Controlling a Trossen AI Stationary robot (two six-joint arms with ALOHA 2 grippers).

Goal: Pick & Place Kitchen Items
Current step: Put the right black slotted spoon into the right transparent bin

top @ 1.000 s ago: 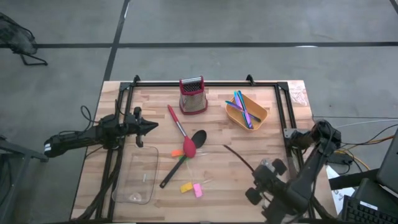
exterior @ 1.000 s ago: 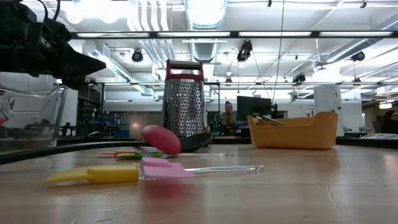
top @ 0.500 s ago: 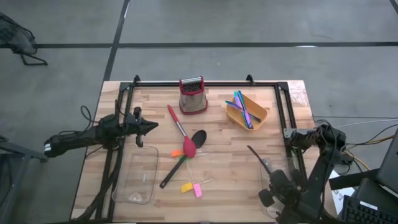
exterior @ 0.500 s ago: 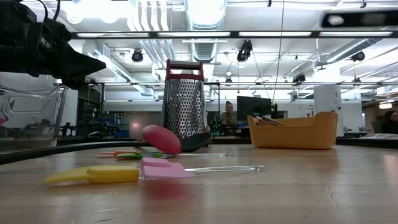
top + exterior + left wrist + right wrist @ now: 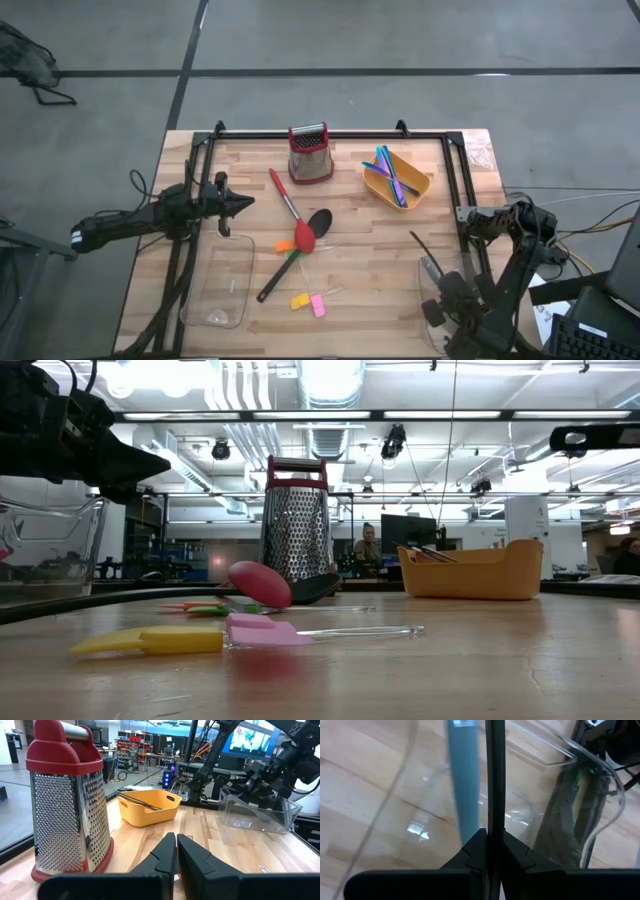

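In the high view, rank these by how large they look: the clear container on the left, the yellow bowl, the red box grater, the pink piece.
1. Clear container: largest by far.
2. Yellow bowl.
3. Red box grater: only somewhat smaller than the bowl.
4. Pink piece: smallest.

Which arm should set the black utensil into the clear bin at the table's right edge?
The right. Its gripper is shut on the black utensil, right over the clear bin on its side. The left gripper is shut, empty, and across the table.
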